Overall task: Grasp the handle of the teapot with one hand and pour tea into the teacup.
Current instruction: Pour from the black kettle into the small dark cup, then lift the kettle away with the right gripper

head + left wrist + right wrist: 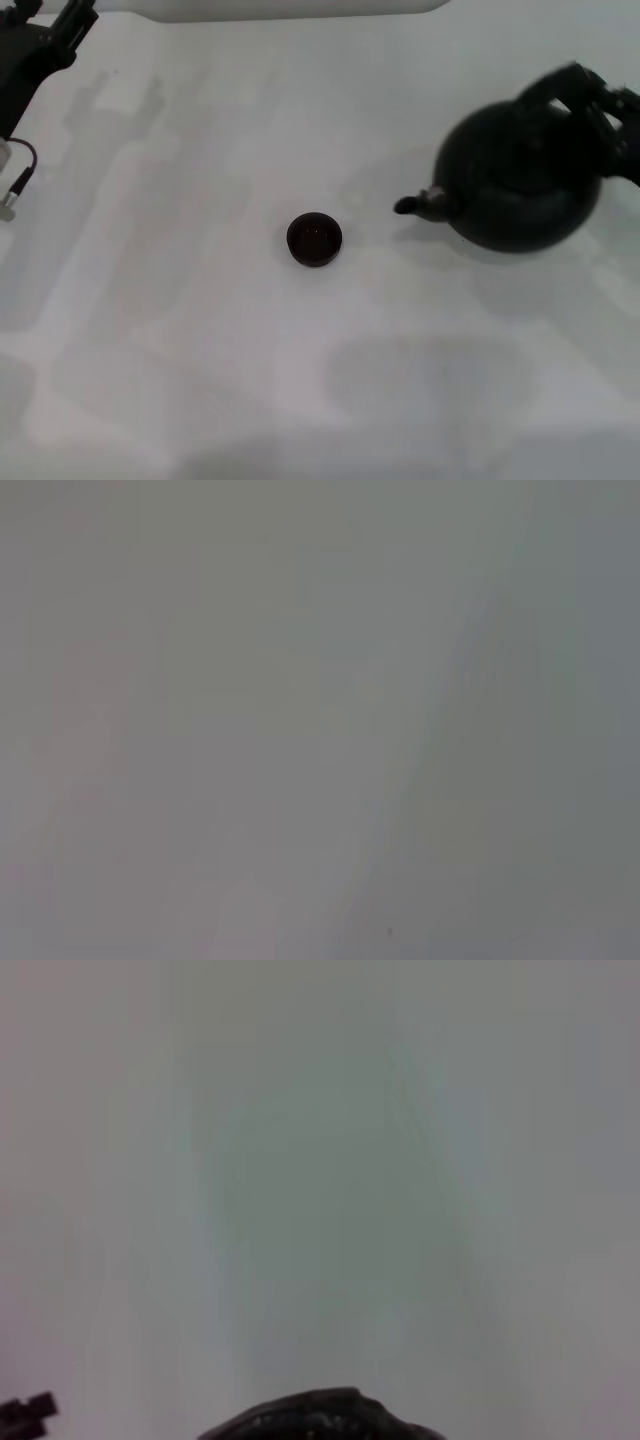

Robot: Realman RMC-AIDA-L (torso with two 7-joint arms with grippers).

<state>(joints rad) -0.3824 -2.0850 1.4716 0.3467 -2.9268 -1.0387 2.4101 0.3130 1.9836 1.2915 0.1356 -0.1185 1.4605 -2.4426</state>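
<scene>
Right gripper [612, 118] sits at the far right of the head view, at the thick black arched handle [560, 85] of the large round black teapot [520, 180]; its fingers are pinched on the handle. The teapot is on the right of the white table [200, 350], its short spout [415, 204] pointing left toward the tiny round dark handleless teacup [314, 239], which stands near the table's middle, apart from the spout. The right wrist view shows only a dark curved edge of the pot. Left gripper [40, 50] is parked at the far left corner, its fingers open.

The cup is a small target next to the pot: a loose or off-centre hold on the handle could let the pot swing, and a fast tilt could send tea past the rim or knock the light cup aside.
</scene>
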